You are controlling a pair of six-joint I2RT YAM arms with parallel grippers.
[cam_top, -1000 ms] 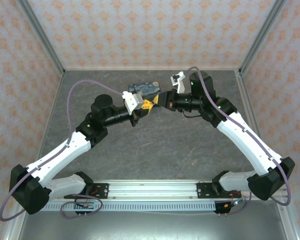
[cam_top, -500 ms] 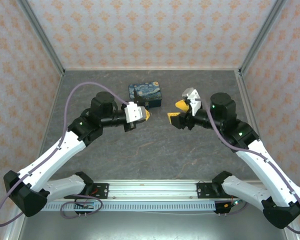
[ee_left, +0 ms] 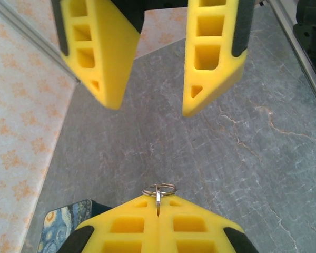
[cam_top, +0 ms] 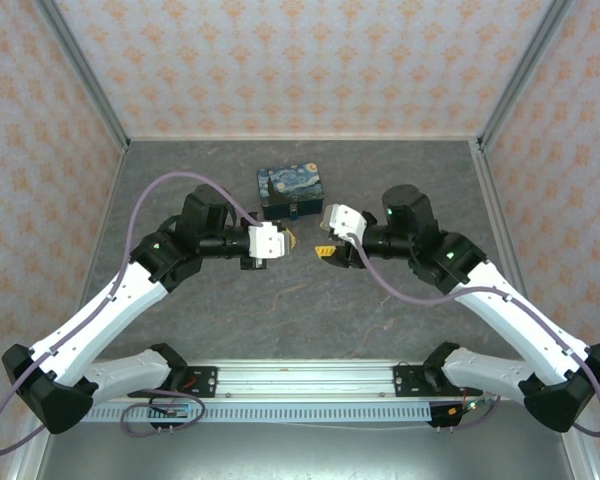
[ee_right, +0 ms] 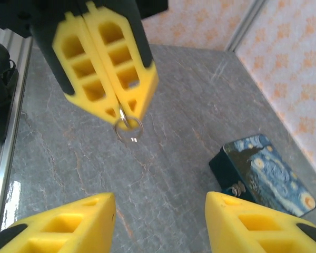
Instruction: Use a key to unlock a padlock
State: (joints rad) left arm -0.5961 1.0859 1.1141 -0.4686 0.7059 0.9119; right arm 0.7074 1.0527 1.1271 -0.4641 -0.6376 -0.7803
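Note:
My left gripper (cam_top: pixel 286 240) is shut on a small metal key (ee_left: pixel 158 197); its split ring (ee_left: pixel 159 188) sticks out past the fingertips. In the right wrist view the left gripper (ee_right: pixel 121 113) hangs with the ring (ee_right: pixel 128 129) below it. My right gripper (cam_top: pixel 325 252) faces it a short way off, open and empty, with the left wrist view showing its fingers (ee_left: pixel 213 58) spread apart. The tiny teal padlock (ee_right: pixel 235 190) hangs on the front of the Starry Night tin (ee_right: pixel 271 171), beside my right gripper's (ee_right: pixel 160 211) right finger. From above, the padlock (cam_top: pixel 298 212) is a speck.
The tin (cam_top: pixel 291 188) sits at mid-table toward the back. Patterned walls with metal corner posts (cam_top: pixel 85 75) enclose the grey stone-look table (cam_top: pixel 310 320). The arms' base rail (cam_top: pixel 300 385) runs along the near edge.
The right gripper, close to the left one a second ago, opened and swung away right, then came back left and lower toward it. The left gripper drew back slightly from the tin, still shut.

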